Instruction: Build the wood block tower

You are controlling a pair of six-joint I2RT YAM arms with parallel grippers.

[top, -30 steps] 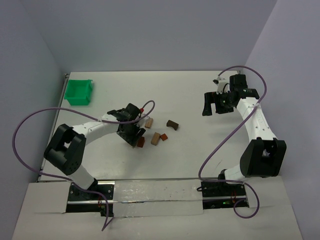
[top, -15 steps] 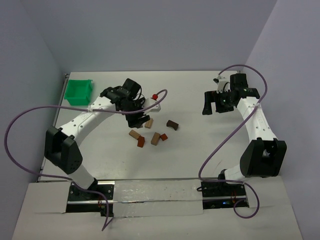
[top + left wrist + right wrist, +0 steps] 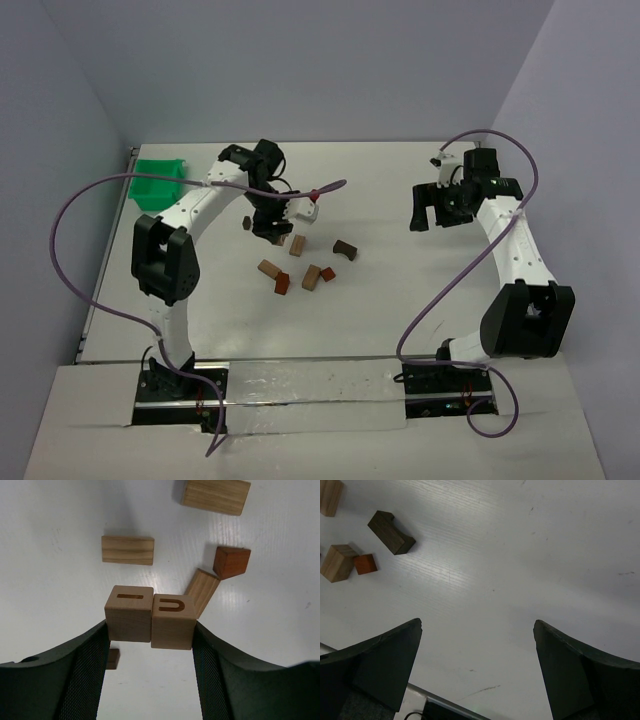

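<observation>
My left gripper (image 3: 265, 228) (image 3: 150, 630) is shut on two tan cubes pressed side by side, one marked with a bar (image 3: 129, 620) and one with a U (image 3: 173, 621), and holds them above the table. Loose blocks lie below and beside it: a tan block (image 3: 297, 244), a dark brown block (image 3: 345, 249), a tan block (image 3: 267, 268), a reddish-brown block (image 3: 282, 284) and a tan and reddish pair (image 3: 318, 275). No stacked tower shows. My right gripper (image 3: 427, 220) (image 3: 477, 630) is open and empty, far right of the blocks.
A green bin (image 3: 160, 172) stands at the far left, partly behind the left arm. In the right wrist view the dark brown block (image 3: 391, 532), a tan block (image 3: 337, 562) and a reddish block (image 3: 366, 563) lie at the upper left.
The left arm has shifted a little at the far side of the blocks, drawing up its elbow and carrying the two tan cubes. The right arm has barely moved.
</observation>
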